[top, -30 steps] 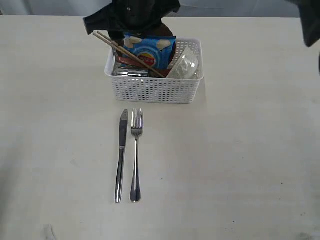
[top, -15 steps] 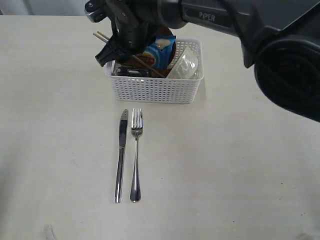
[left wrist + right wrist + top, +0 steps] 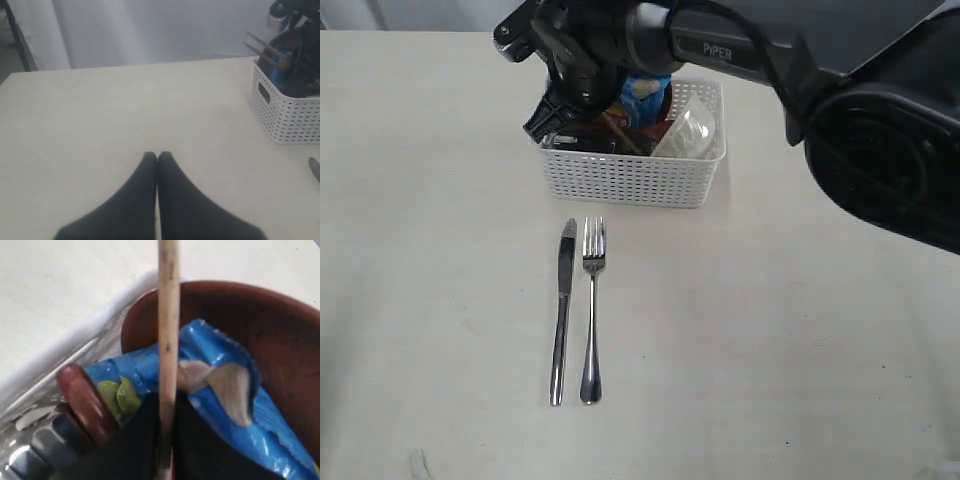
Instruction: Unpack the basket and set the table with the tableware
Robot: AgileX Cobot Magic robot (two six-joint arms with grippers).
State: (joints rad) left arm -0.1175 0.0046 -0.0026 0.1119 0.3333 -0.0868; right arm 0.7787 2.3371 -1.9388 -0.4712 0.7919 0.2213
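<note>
knife [image 3: 561,310] and fork [image 3: 591,310] lie on the table [image 3: 800,330] at 6 o'clock from the basket [image 3: 630,180]. right gripper [image 3: 167,410] clamps a chopstick [image 3: 168,315] inside it; left gripper [image 3: 158,160] is pressed together. wooden spoon [image 3: 85,400], bowl [image 3: 690,130] and plate [image 3: 260,325] are not yet unpacked.

Left tool [image 3: 158,159] and right tool [image 3: 167,407] closed

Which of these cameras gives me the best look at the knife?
The exterior view. There the knife lies whole on the table, beside the fork, handle to tip. The left wrist view catches only its tip at the picture's edge, and the right wrist view does not show it.
</note>
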